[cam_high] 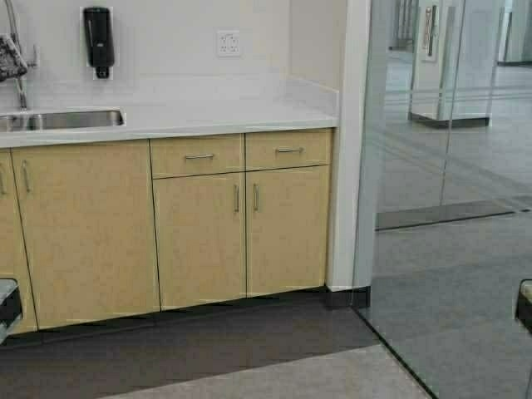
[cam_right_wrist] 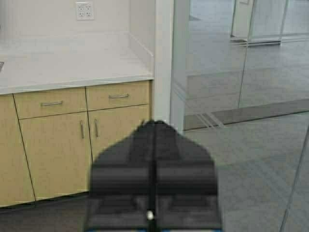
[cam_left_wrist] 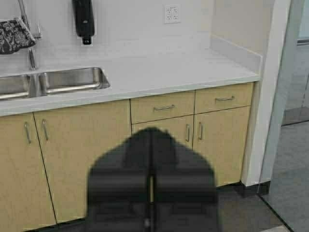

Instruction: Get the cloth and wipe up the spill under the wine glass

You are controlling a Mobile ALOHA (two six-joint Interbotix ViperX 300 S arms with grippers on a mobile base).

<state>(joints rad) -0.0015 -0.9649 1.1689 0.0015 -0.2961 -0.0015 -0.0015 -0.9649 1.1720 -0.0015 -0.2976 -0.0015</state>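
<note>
The cloth (cam_high: 10,56), dark with a pale print, hangs over the faucet at the far left of the counter; the left wrist view shows the cloth (cam_left_wrist: 14,35) too. The wine glass and the spill are out of view. My left gripper (cam_left_wrist: 151,130) is shut and empty, held low in front of the cabinet doors, well away from the cloth. My right gripper (cam_right_wrist: 154,123) is also shut and empty, pointing at the cabinet's right end. In the high view only a bit of each arm shows at the left edge (cam_high: 7,307) and right edge (cam_high: 524,303).
A steel sink (cam_high: 62,120) is set in the white countertop (cam_high: 233,116). A black dispenser (cam_high: 98,40) and an outlet (cam_high: 228,42) are on the wall. Tan cabinets (cam_high: 199,237) stand below. A glass wall (cam_high: 440,166) closes the right side.
</note>
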